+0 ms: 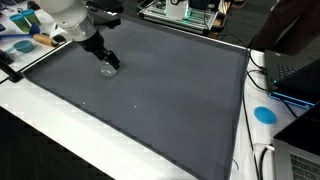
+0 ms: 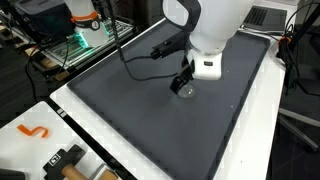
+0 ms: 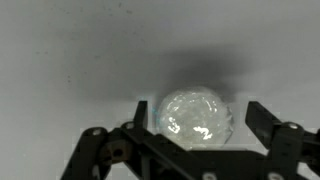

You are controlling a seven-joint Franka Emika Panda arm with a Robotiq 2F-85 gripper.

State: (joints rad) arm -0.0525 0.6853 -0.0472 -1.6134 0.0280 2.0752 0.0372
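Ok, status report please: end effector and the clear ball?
End effector open, low over grey mat. Clear ball between its fingers, seemingly not gripped yet. Nothing near blocks it.

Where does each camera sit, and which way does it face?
Exterior view: raised, off one edge of the grey mat, looking down across it; arm and gripper show.
Exterior view: raised, off another edge, facing the white arm, gripper below.
Wrist view: looks down past both fingers at a clear round object.
Shared: all three show that object.
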